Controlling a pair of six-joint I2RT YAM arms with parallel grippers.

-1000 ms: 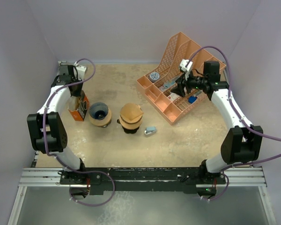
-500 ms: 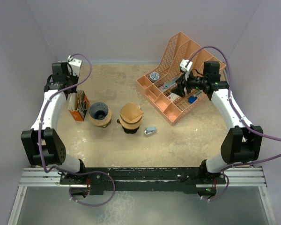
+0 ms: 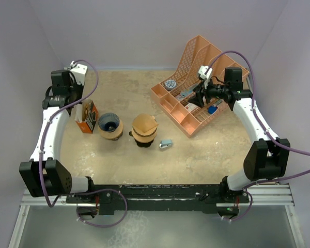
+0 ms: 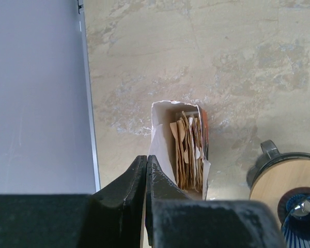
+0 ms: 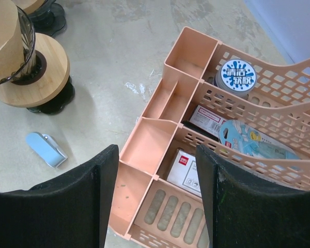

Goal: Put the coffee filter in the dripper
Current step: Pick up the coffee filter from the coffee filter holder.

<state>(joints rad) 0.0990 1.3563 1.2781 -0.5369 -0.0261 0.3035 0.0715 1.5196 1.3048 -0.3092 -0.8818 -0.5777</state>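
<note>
An open orange box of brown paper coffee filters stands at the left of the table; the left wrist view looks down into it. My left gripper is raised above and left of the box, its jaws pressed together with no filter seen between them. A blue ribbed dripper on a wooden ring stands right of the box, also at the corner of the left wrist view. A glass dripper holds a brown filter. My right gripper is open and empty over the organizer.
An orange desk organizer with stationery stands at the back right, seen close in the right wrist view. A small blue and white object lies beside the glass dripper. The left wall is close to the left arm.
My left arm has lifted up and back to the left, away from the filter box it was reaching into. The right arm has not moved.
</note>
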